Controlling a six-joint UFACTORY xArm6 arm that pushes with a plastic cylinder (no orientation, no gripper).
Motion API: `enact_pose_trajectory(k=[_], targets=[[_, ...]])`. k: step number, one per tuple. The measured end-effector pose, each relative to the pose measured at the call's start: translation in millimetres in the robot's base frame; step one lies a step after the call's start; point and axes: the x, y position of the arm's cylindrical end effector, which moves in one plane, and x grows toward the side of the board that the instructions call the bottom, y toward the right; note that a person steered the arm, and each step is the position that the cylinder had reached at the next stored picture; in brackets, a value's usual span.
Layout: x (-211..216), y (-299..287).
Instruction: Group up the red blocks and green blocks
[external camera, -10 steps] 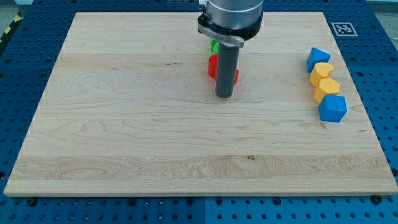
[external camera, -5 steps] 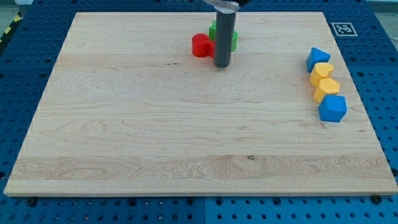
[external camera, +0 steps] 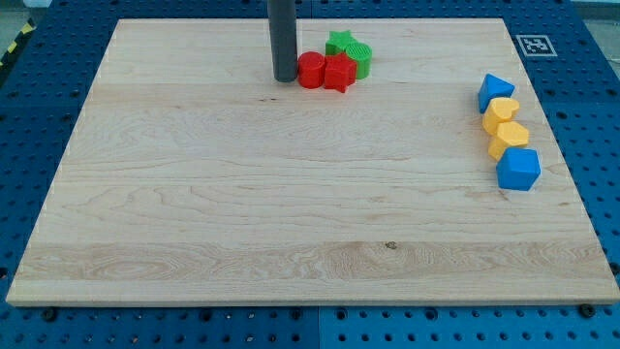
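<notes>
A red cylinder block (external camera: 310, 70) and a red star block (external camera: 339, 72) lie side by side, touching, near the view's top centre. Just behind them sit a green star block (external camera: 338, 44) and a green rounded block (external camera: 359, 57), touching the red ones. My tip (external camera: 285, 78) rests on the board just left of the red cylinder, close to it or touching it; the rod rises out of the view's top.
At the view's right a column of blocks runs downward: a blue block (external camera: 494, 91), two yellow blocks (external camera: 501, 111) (external camera: 509, 137), and a blue cube (external camera: 518, 169). The wooden board (external camera: 291, 223) lies on a blue perforated table; a marker tag (external camera: 535, 45) sits at the top right corner.
My tip has moved up and to the left, from below the red blocks to the left of the red cylinder. The red blocks have shifted up towards the green ones.
</notes>
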Motion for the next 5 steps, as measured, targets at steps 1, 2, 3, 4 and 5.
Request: enact_pose_trajectory(k=[1,2,3,4,5], targets=[[20,-4],[25,7],[15,11],[1,17],[-4,24]])
